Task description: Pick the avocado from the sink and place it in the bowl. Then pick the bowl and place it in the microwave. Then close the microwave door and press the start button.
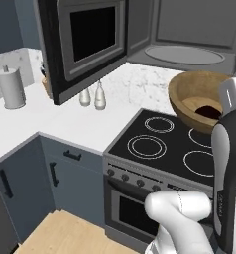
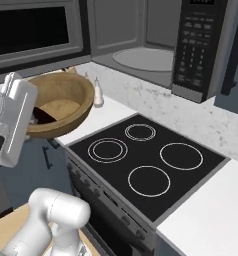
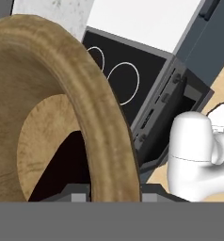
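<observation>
I see my gripper (image 3: 109,197) clamped on the bowl (image 1: 197,99) rim, holding it tilted above the stove (image 1: 162,144) below the microwave (image 2: 141,55). The avocado (image 1: 207,111) lies inside. The right base view shows the keypad (image 2: 193,47), its writing unreadable.

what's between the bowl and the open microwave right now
Nothing solid: in the left base view the bowl, avocado inside, hangs over the stove just below the microwave opening, with open air and marbled backsplash behind.
</observation>
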